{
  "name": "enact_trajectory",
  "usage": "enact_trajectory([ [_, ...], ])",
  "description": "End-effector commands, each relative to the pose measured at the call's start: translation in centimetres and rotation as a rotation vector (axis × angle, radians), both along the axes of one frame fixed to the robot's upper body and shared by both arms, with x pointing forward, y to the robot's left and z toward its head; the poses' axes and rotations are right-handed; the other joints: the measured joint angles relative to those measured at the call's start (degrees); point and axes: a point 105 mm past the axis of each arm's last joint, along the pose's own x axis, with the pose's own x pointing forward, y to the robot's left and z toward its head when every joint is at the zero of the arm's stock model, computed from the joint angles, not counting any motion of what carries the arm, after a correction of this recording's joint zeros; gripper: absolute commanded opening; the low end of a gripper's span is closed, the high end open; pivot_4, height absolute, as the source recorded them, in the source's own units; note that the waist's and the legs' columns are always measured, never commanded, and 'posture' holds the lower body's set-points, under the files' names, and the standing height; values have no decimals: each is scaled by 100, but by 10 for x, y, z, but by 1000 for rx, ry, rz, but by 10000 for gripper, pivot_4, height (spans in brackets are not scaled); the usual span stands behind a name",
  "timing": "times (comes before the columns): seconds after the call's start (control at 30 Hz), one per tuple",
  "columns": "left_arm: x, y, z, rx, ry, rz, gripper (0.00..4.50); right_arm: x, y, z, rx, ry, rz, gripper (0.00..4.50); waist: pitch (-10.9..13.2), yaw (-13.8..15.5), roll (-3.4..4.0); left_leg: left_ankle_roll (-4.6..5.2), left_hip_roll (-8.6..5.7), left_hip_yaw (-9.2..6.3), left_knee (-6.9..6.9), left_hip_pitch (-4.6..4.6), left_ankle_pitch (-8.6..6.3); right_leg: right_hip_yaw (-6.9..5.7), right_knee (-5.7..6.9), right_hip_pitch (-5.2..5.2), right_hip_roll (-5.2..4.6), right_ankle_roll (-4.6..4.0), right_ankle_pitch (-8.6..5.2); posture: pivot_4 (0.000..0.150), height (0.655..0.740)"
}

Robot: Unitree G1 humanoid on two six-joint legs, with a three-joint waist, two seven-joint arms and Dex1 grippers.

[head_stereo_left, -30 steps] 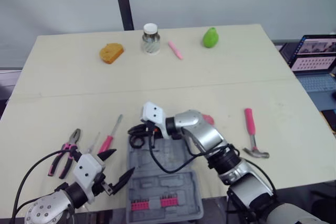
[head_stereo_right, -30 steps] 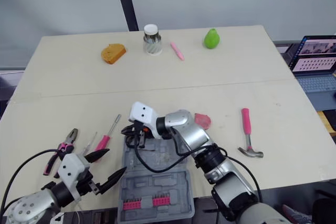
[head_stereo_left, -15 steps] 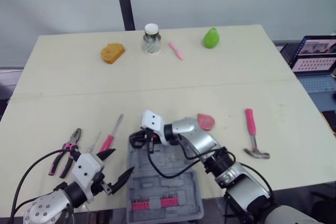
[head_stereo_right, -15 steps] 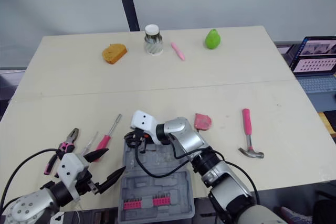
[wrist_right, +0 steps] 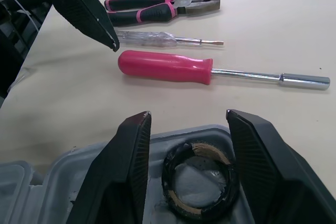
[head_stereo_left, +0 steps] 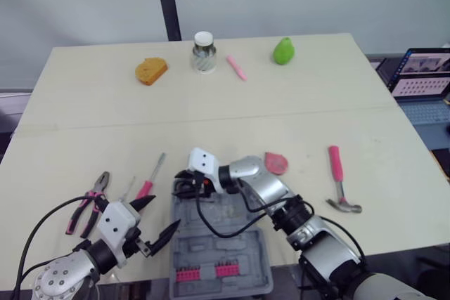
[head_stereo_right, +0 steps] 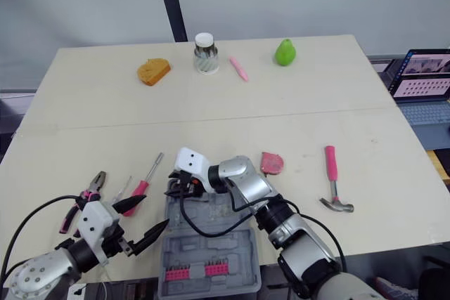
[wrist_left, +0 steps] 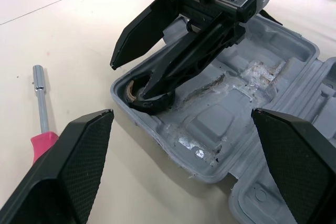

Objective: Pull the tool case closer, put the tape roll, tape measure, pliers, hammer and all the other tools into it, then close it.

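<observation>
Table [head_stereo_left: 316, 96]: tape roll [wrist_right: 169, 182] in tool case [head_stereo_left: 225, 247] corner, btw half-open right tool [wrist_right: 188, 124] fingers, not clamped

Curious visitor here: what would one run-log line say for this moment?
right gripper: open over tape roll in case | left gripper: open, beside case | on table: pliers, screwdrivers, tape measure, hammer

The pale desk [head_stereo_left: 302, 124] carries a row along its far edge: an orange lump [head_stereo_left: 150, 71], a white-lidded jar [head_stereo_left: 203, 52], a pink pen [head_stereo_left: 235, 67] and a green pear [head_stereo_left: 283, 50]. Nearer, from left to right, lie the pliers [head_stereo_left: 88, 201], a thin screwdriver [head_stereo_left: 126, 189], a pink-handled driver [head_stereo_left: 150, 179], the open grey tool case [head_stereo_left: 218, 251] at the near edge, a pink tape measure [head_stereo_left: 276, 163] and the hammer [head_stereo_left: 339, 177].
</observation>
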Motion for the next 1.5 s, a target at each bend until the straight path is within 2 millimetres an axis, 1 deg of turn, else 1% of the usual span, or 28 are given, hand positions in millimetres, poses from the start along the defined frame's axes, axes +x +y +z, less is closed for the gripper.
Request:
enact_trajectory([
  [0.03,0,0,1,3,-5,-1,45000,0,7,12,33,-30,19,18831,0,0,0,0,0,0,0,0,0,0,0,0,0,0,0,1500,7400],
  [0.3,-1,0,1,4,-5,0,45000,2,8,13,32,-32,16,18831,0,-1,0,0,0,0,0,1,0,0,2,-1,0,-1,0,1500,7400],
  [0.47,-2,-1,1,3,-4,1,45000,3,8,10,25,-37,11,18831,0,-2,0,0,0,0,0,1,0,0,3,-1,0,-1,-1,1500,7400],
  [0.63,-5,-2,-1,1,4,1,45000,4,7,-2,-20,-92,16,18831,0,-5,0,0,0,1,0,2,0,1,4,-1,0,-1,-1,1500,7400],
  [1.0,-6,0,-3,5,13,4,45000,3,7,-8,-54,-144,38,18831,0,-5,0,0,0,3,1,2,0,4,5,-2,0,-3,-1,1500,7400],
  [1.27,-5,0,-3,5,12,3,45000,4,4,-17,-96,-147,33,18831,0,-5,0,0,0,3,1,3,0,4,6,-2,0,-3,-1,1500,7400],
  [1.5,-4,0,-2,5,7,1,45000,6,-3,-31,-174,-145,26,18831,-1,-5,-2,0,0,4,1,8,0,7,10,-1,0,-3,-2,1500,7400],
])
